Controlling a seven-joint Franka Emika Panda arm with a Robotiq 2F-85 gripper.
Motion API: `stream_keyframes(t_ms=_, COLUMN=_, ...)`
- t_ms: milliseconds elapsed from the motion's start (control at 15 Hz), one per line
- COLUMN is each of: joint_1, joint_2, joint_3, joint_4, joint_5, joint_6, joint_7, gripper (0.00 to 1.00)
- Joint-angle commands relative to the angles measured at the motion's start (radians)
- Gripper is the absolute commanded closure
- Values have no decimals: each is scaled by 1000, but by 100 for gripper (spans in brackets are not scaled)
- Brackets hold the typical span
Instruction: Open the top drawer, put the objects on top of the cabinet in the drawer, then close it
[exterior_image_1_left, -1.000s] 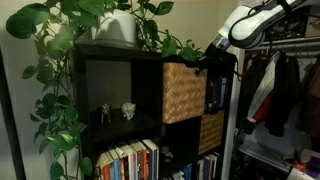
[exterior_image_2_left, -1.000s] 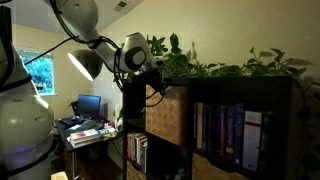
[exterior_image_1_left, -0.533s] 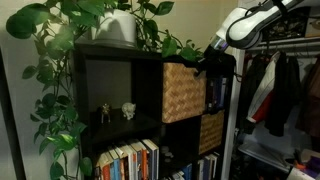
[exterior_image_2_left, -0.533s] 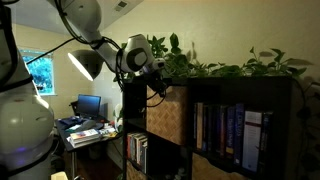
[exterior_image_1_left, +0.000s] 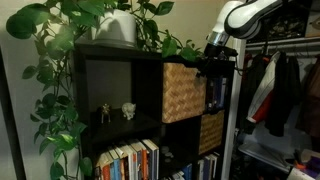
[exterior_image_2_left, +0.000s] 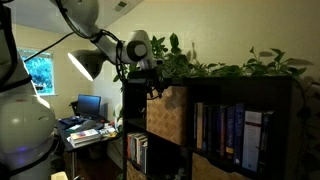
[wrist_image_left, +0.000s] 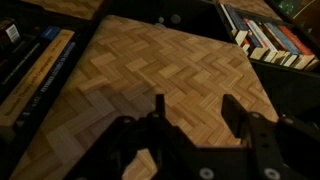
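The black cabinet (exterior_image_1_left: 120, 55) (exterior_image_2_left: 240, 90) holds the tan wicker top drawer (exterior_image_1_left: 183, 92) (exterior_image_2_left: 165, 115), which sticks out a little from its cube. My gripper (exterior_image_1_left: 208, 58) (exterior_image_2_left: 152, 84) hangs just above the drawer's upper outer corner. In the wrist view the woven drawer (wrist_image_left: 150, 70) fills the picture below my gripper (wrist_image_left: 196, 112). Its dark fingers (wrist_image_left: 234, 112) stand apart with nothing between them. Two small objects, one dark (exterior_image_1_left: 105, 112) and one whitish (exterior_image_1_left: 128, 110), stand in the open compartment next to the drawer.
A white pot (exterior_image_1_left: 120, 27) with trailing leaves sits on the cabinet top. Books (exterior_image_1_left: 125, 160) (exterior_image_2_left: 225, 130) fill other cubes, and a smaller, darker bin (exterior_image_1_left: 210, 131) sits below the books beside the drawer. Clothes (exterior_image_1_left: 280, 90) hang beside the cabinet. A lamp (exterior_image_2_left: 85, 62) and a desk (exterior_image_2_left: 85, 128) stand behind.
My gripper has opened. The drawer and the small objects stay where they were.
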Motion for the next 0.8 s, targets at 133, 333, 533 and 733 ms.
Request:
stream_keyframes(t_ms=133, joint_1=1, joint_2=-16, joint_3=1, joint_4=81, joint_5=-18, joint_6=-204, joint_7=3, gripper=1)
stream_keyframes(t_ms=333, joint_1=-5, joint_2=-10, joint_3=5, joint_4=97, joint_5=-32, joint_6=-260, joint_7=14, gripper=0)
stream_keyframes(t_ms=533, joint_1=3, joint_2=-1, joint_3=-3, joint_4=86, joint_5=-17, joint_6=-224, joint_7=1, gripper=0)
stream_keyframes(t_ms=733, joint_1=3, joint_2=-1, joint_3=-3, joint_4=86, joint_5=-18, joint_6=-225, joint_7=1, gripper=0)
